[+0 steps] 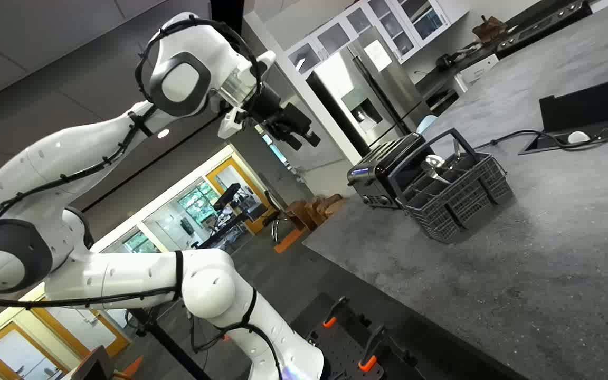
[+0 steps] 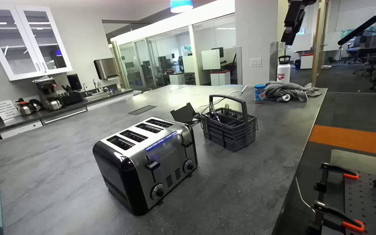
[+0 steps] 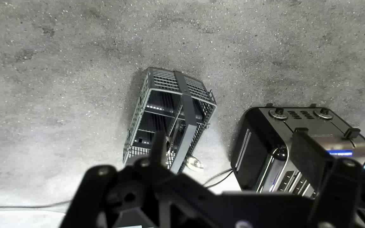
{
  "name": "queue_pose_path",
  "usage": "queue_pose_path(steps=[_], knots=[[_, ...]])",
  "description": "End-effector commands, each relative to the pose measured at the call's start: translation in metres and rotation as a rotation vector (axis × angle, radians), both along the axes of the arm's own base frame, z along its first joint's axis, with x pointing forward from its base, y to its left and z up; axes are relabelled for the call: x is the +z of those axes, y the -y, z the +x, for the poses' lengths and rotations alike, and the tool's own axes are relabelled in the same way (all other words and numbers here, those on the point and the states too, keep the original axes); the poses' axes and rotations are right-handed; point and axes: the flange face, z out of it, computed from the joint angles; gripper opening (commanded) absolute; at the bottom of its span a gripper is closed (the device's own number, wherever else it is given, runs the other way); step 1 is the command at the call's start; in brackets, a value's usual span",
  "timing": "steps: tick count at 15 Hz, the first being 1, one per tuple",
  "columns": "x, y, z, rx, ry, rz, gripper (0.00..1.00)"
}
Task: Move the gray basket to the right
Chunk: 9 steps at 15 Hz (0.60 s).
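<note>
In an exterior view, the hand hangs in the air at the end of the white robot arm, slanting downward and well apart from the gray basket; from this angle, how far it is open is hard to judge. The basket stands upright on the dark gray tabletop, near the toaster, with a few silver utensils in its compartments. A black panel rises from the tabletop farther along, and a steel refrigerator shows in the background. In an exterior view, the toaster takes the foreground with its four slots facing up, and the basket stands beyond it, the two apart, with the basket's handle arching over its open top. Farther back, a jar with a blue lid stands just beside a crumpled gray cloth, and a white bottle shows behind the cloth. In the wrist view, the fingers of the hand are spread wide apart and grip nothing. The basket lies in sight below them on the tabletop, one finger overlapping its lower part and the other covering part of the toaster's front. A strip of bare tabletop separates basket and toaster. The rounded end of one utensil gleams beside the handle, and a dark cable runs across the tabletop.
</note>
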Motion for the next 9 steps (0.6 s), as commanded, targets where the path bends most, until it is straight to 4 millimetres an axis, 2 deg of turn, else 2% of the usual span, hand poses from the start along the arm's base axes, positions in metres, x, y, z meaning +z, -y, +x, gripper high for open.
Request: queue_pose_path(steps=[1, 4, 5, 9], knots=[[0.000, 0.000, 0.000, 0.000, -0.001, 0.000, 1.00], [0.000, 0.000, 0.000, 0.000, -0.001, 0.000, 1.00], [0.000, 0.000, 0.006, -0.011, 0.009, -0.014, 1.00], [-0.011, 0.000, 0.049, -0.018, 0.048, -0.087, 1.00]])
